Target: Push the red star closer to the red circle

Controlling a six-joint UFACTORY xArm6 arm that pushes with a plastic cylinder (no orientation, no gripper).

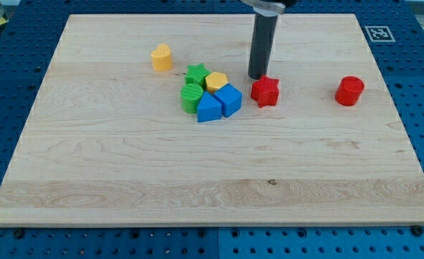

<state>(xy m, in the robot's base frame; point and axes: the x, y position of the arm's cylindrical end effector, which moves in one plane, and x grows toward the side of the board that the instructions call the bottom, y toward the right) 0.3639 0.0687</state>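
Observation:
The red star [265, 91] lies a little right of the board's middle, toward the view's top. The red circle [350, 91] stands to its right, about a hand's width away, at the same height in the view. My tip [257, 77] rests on the board just above and slightly left of the red star, touching or nearly touching its upper left edge. The dark rod rises from there to the view's top.
A cluster sits left of the red star: a green star [195, 74], a yellow hexagon [216, 81], a green circle [192, 97] and two blue blocks [209, 108] [230, 98]. A yellow block [162, 57] stands alone further left. The wooden board [212, 194] ends at blue pegboard.

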